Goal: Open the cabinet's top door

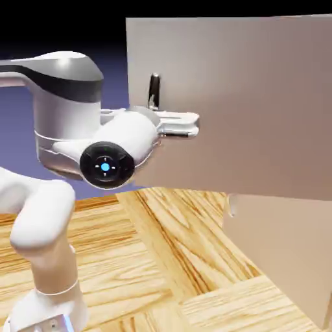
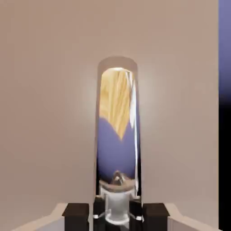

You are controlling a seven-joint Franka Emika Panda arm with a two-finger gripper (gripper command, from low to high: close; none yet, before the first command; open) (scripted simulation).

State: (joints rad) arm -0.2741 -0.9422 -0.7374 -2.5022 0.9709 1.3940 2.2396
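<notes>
Your gripper (image 2: 116, 212) against the top door (image 1: 246, 104), clamped around its handle (image 1: 154, 91), door swung out over the table (image 1: 162, 259), lower door (image 1: 285, 253) beneath.

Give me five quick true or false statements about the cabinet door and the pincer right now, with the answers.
1. The top door is swung out from the cabinet. True.
2. The pincer is shut on the top door's handle. True.
3. The pincer holds the lower door's handle. False: it grips the upper handle.
4. The handle is shiny and mirrors the wooden floor. True.
5. The pincer hangs open, clear of the door. False: it is closed at the door.
</notes>
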